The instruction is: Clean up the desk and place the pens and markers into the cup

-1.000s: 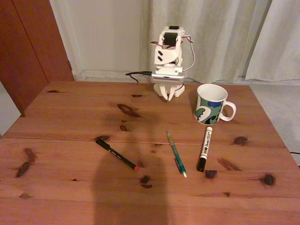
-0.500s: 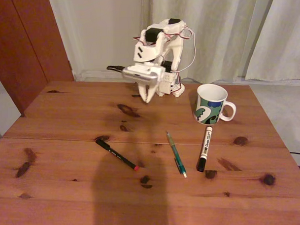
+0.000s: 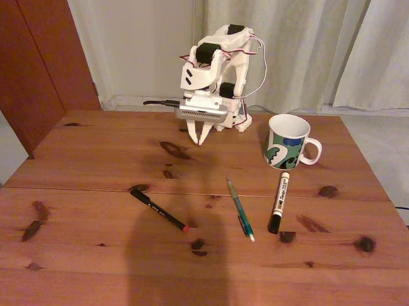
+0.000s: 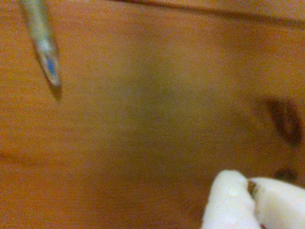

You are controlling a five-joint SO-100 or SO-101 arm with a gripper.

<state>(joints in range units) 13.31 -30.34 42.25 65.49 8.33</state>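
Teal-green pen (image 3: 239,209) lies well below the claw (image 3: 198,135).

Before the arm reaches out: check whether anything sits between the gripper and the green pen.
Nothing visible blocks it. The gripper hangs above bare desk, and only open wood lies between it and the green pen. The cup stands off to the right.

Arm folded high near desk's far edge; end effector (image 3: 200,135) points down, fingers (image 4: 228,202) nearly together, tips just parted, holding nothing.
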